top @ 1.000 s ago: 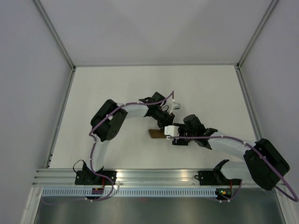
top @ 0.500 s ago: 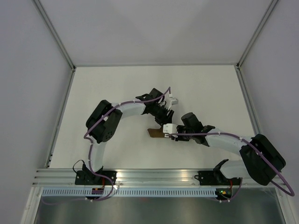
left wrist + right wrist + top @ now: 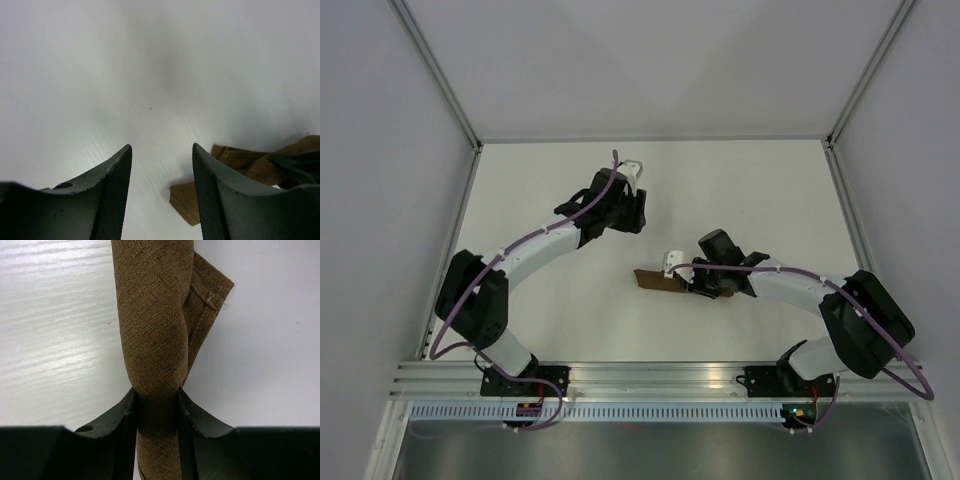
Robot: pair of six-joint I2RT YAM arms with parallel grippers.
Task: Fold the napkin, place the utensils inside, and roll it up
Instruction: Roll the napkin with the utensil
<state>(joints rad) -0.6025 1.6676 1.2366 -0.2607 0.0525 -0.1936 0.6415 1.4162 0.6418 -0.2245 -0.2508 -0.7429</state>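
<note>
The brown napkin (image 3: 657, 281) lies rolled into a narrow tube near the middle of the white table. In the right wrist view the roll (image 3: 152, 330) runs straight away from the camera, with a loose hemmed corner at its far right. My right gripper (image 3: 156, 407) is shut on the roll, one finger on each side. My left gripper (image 3: 628, 212) is open and empty, up and to the left of the roll. The left wrist view shows its two fingers apart over bare table (image 3: 161, 150), with the end of the napkin (image 3: 187, 202) beyond them. No utensils show.
The white table (image 3: 540, 300) is bounded by grey walls at the back and sides and by an aluminium rail (image 3: 650, 378) along the near edge, where both arm bases stand.
My left arm has let go of the roll and swung away up and to the left. My right gripper has stayed on the roll, closing on it.
</note>
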